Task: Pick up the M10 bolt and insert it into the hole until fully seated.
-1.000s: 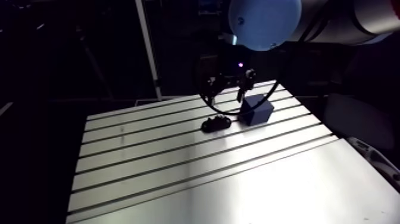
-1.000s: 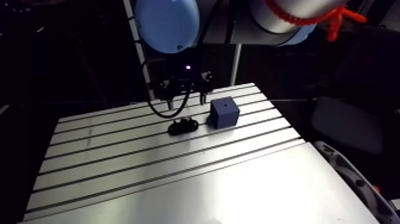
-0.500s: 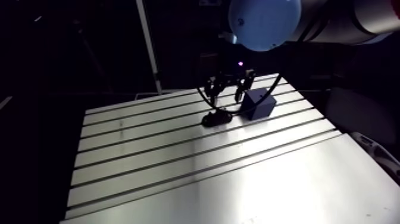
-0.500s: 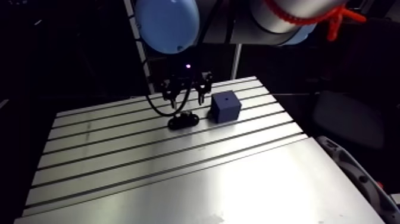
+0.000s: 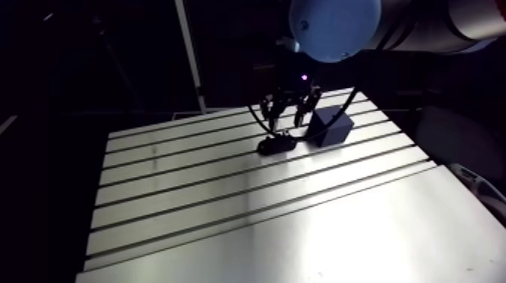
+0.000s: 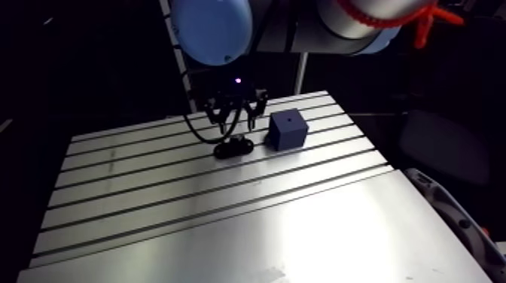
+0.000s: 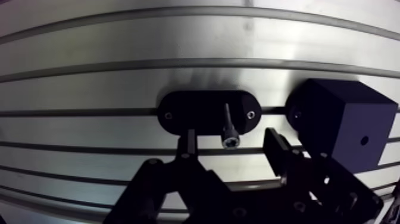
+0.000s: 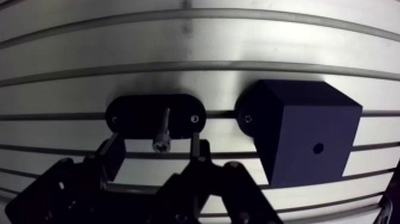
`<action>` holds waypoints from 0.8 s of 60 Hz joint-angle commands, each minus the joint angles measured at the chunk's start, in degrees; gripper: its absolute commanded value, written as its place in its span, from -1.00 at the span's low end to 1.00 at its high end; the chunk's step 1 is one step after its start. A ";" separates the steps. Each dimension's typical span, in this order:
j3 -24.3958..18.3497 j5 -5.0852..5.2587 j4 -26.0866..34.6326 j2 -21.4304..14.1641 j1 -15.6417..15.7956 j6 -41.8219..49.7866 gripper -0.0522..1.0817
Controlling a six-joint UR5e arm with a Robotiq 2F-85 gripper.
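Note:
In the wrist view a small socket-head bolt (image 7: 228,126) stands in a black oval holder (image 7: 190,111) on the slotted table (image 7: 119,53). My gripper (image 7: 231,137) is open above it, and the bolt's head lies between the two fingers (image 7: 189,145) without touching them. Beside the holder sits a dark blue cube (image 7: 333,116) with a small round hole (image 7: 363,141) in its face. The arm view shows the gripper (image 6: 236,113) low over the holder (image 6: 233,147), with the cube (image 6: 288,129) to its right.
Long parallel slots run across the aluminium table (image 5: 226,203). A smooth unslotted plate (image 6: 324,233) covers the near right part. A light grey upright post (image 5: 188,60) stands behind the table's far edge.
The gripper has come down closer to the holder and now straddles the bolt. The arm camera has shifted a little; holder and cube have stayed in place.

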 commanded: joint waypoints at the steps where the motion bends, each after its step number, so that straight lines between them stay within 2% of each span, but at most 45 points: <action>1: 0.00 -0.18 -0.06 0.12 0.28 0.01 -0.25; 20: -0.09 -0.81 -0.16 0.12 0.19 0.01 -0.18; 48: 0.44 -0.82 -0.23 0.28 0.19 0.01 -0.11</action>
